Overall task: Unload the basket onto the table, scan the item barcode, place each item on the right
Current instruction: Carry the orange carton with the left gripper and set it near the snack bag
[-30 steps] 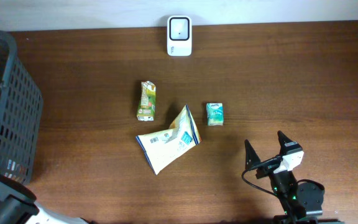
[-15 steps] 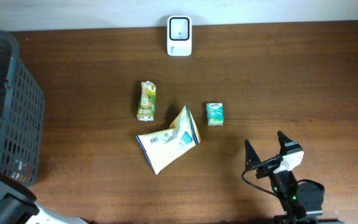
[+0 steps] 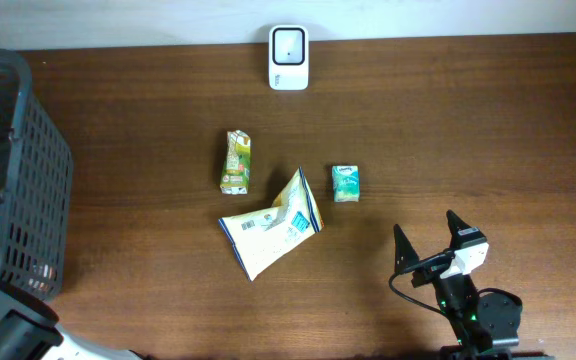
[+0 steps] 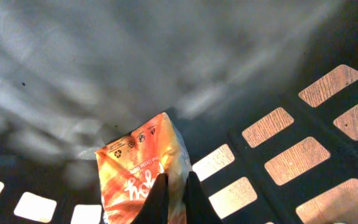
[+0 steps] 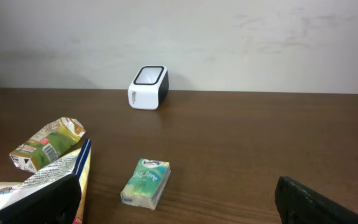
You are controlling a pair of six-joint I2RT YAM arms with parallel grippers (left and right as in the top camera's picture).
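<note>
Dark wood surface (image 3: 468, 120) | left hand (image 4: 176, 182) clamped on orange glossy packet (image 4: 132, 163) inside black mesh basket (image 3: 28, 170) | right hand (image 3: 426, 232) open, idle | lift straight, clear rim, barcode toward white boxy scanner (image 3: 289, 44)

Only small round signs show on the orange packet (image 4: 143, 171); its white lettering cannot be read.

I log on my brown table (image 5: 260, 137):
- white scanner (image 5: 148, 87), upright near the wall
- green tissue pack (image 5: 145, 182), lying flat
- crumpled green carton (image 5: 47, 144), at the left
- blue-edged snack bag (image 5: 78, 169), beside the carton
- right gripper (image 5: 178, 193), jaws spread wide
</note>
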